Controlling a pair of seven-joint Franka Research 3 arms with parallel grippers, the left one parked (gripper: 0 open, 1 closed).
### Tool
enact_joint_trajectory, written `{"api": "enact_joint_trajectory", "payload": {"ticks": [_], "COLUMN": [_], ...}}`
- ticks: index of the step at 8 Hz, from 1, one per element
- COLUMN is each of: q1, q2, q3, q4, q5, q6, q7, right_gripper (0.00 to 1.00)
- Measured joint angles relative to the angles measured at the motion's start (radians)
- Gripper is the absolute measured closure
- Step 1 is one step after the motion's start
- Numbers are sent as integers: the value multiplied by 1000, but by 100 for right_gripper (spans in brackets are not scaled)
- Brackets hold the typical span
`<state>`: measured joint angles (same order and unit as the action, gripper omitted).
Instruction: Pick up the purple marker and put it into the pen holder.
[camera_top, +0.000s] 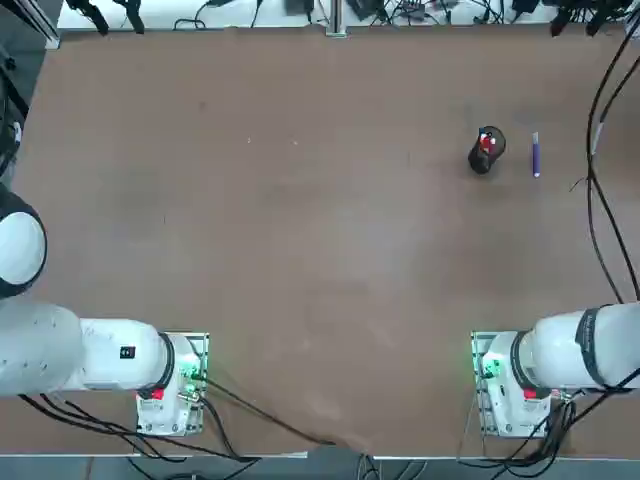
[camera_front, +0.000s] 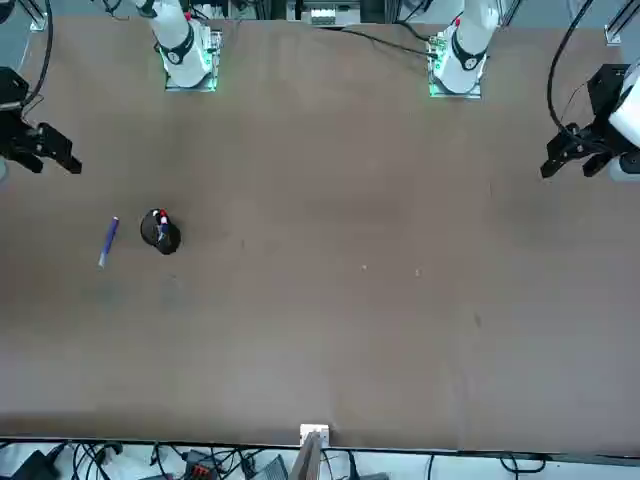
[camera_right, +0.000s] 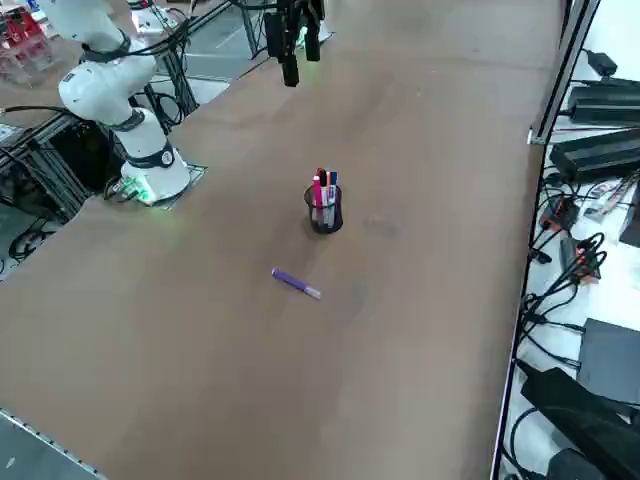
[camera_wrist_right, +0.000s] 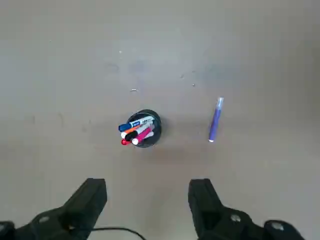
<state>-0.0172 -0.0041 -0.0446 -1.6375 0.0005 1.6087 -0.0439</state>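
The purple marker (camera_wrist_right: 215, 120) lies flat beside the pen holder (camera_wrist_right: 142, 130); light, stiff, probably slippery, best pinched mid-body. The right gripper (camera_wrist_right: 148, 197) hangs high above, released, holding nothing.

Pen holder (camera_top: 487, 151) upright on the table (camera_top: 300, 250), in the far right part as seen from the robot. Several pens (camera_wrist_right: 136, 132) standing inside it. Marker (camera_top: 536, 156) flat on the table just right of the holder, apart from it, lying roughly front to back. Right tool (camera_wrist_right: 147, 200) raised above the table, clear of both, fingers spread apart, nothing between them.
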Motion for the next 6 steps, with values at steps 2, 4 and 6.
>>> {"api": "enact_joint_trajectory", "payload": {"ticks": [2,4,6], "q1": [0,0,0], "q2": [0,0,0], "q3": [0,0,0], "q4": [0,0,0], "q5": [0,0,0], "q6": [-3,-6,-6], "q7": [0,0,-1], "right_gripper": [0,0,0]}}
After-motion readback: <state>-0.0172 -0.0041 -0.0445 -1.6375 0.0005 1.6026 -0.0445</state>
